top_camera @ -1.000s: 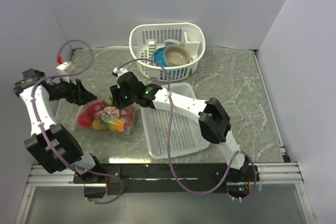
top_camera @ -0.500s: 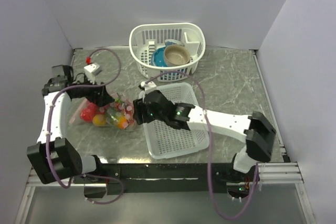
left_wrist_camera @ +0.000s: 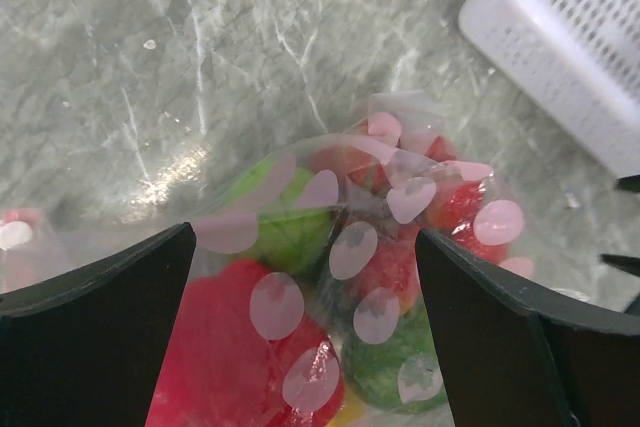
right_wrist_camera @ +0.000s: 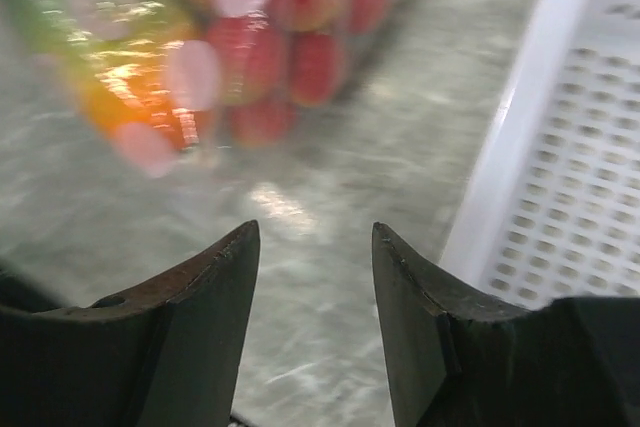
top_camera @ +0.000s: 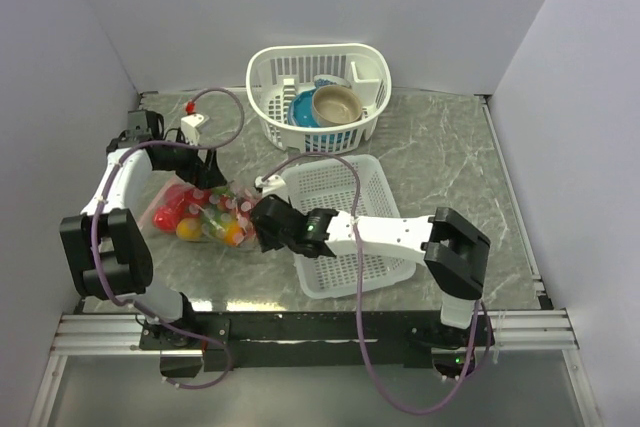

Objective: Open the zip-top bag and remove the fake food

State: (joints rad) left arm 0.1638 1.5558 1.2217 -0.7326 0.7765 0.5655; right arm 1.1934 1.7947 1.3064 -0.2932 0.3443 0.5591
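The zip-top bag [top_camera: 205, 217] lies flat on the worktop [top_camera: 440, 157] at the left, its long axis running left to right, just left of the white mesh tray [top_camera: 340, 182]. The fake food [left_wrist_camera: 290, 232] is all inside it, red, green and yellow pieces packed together. The left fingers [left_wrist_camera: 90, 317] are spread as wide as they go and hang over the bag's far side. They straddle it from above, with the film and a green piece showing in the gap, and they grip nothing. The right fingers [right_wrist_camera: 180, 337] sit low at the bag's right end, partly apart with only bare worktop between them. The bag lies ahead of them and off to one side, so the left arm is the better placed for a first pinch. The pink zip strip is hard to pick out among the bag's pink spots, so I cannot tell which end the mouth is at. The right wrist view of the bag is blurred, and whether those fingers touch the film cannot be told.
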